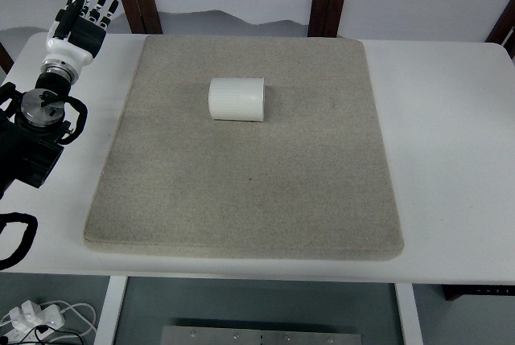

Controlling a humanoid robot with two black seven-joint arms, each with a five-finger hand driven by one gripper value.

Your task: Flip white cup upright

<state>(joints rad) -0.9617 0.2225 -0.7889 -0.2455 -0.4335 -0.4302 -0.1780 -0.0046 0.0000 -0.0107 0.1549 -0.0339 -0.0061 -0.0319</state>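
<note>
At the far left corner of the white table (451, 120), the left hand (80, 15) hangs with its fingers (100, 3) spread loosely and holding nothing, well apart from the white cup (236, 99), which lies on its side on the far half of the grey mat (241, 200). The ribbed cup is round, so I judge a glancing touch could roll it away, or a one-sided pinch could let it slip mid-turn and topple again.

Only the cup (236, 99) lies on the mat (241, 200); bare mat rings it, the desk (451, 160) open beyond.
</note>
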